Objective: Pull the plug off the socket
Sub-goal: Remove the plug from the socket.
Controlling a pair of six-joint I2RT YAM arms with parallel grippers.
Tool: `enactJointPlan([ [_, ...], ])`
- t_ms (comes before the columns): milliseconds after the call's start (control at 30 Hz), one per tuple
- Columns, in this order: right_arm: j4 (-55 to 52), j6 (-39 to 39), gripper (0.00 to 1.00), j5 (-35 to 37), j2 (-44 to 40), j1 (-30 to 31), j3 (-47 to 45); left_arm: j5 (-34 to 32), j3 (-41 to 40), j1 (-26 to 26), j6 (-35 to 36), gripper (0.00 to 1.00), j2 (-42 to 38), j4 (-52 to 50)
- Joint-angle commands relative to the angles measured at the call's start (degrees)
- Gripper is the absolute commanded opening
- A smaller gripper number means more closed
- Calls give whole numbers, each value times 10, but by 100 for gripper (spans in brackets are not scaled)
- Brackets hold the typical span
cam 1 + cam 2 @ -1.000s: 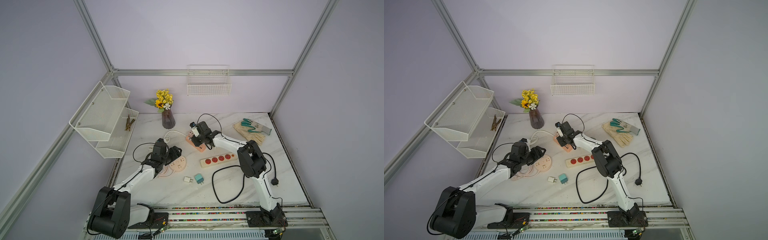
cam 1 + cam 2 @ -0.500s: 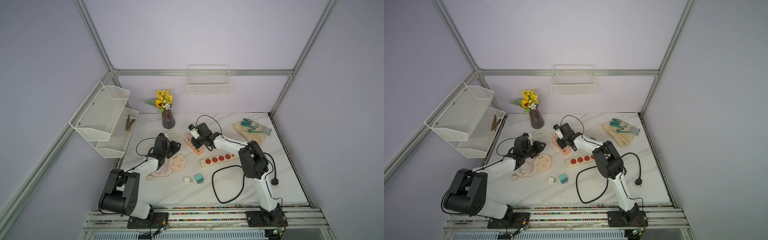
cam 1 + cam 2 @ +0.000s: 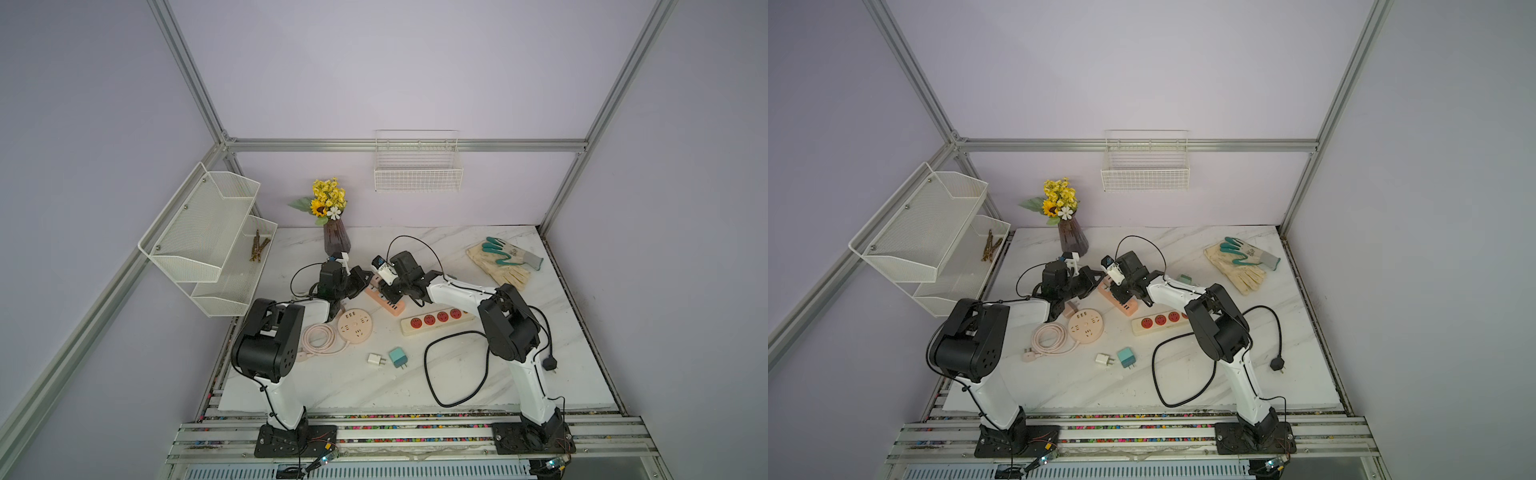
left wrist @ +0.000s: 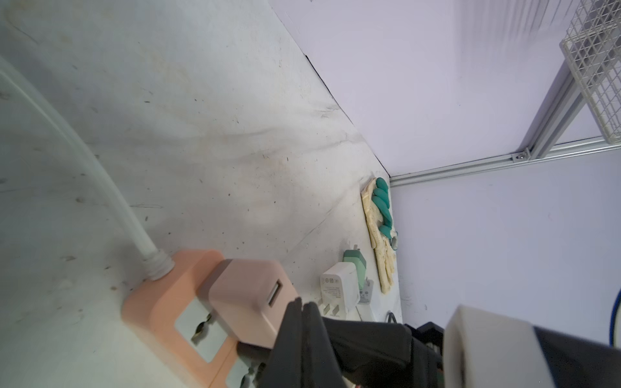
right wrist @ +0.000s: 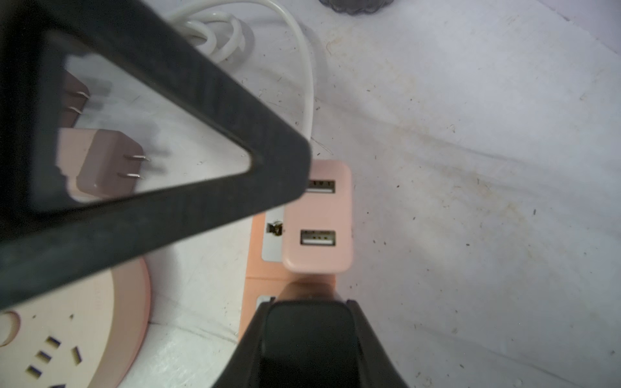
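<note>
left gripper (image 4: 301, 307) is shut with nothing between the jaws, and its thin black tip is laid against the pink plug (image 4: 248, 302). the plug is seated on the peach power strip (image 4: 158, 302), at the end where the white cable (image 4: 104, 183) enters. right gripper (image 5: 309, 307) is set on the strip just beside the plug; whether it clamps cannot be told. the grasp is judged not yet made. next, the left jaws are to be opened around the smooth, round-cornered plastic block, then it is drawn straight out while the strip is kept down on the dusty marble table (image 4: 201, 134).
</note>
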Motion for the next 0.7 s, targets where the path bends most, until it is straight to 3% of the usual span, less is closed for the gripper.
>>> enactJointPlan([
  [0,18,-9,0,-12,-16,7,-11,47,9,3,-17,2,19,51],
  [167,30,-2,0,3,-19,7,-12,54,-4,3,10,1,34,-17],
  [400,64,16,0,16,-34,7,-10,16,-18,3,61,1,46,-155],
  [667,84,28,0,15,-44,7,5,4,-13,4,77,2,84,-207],
])
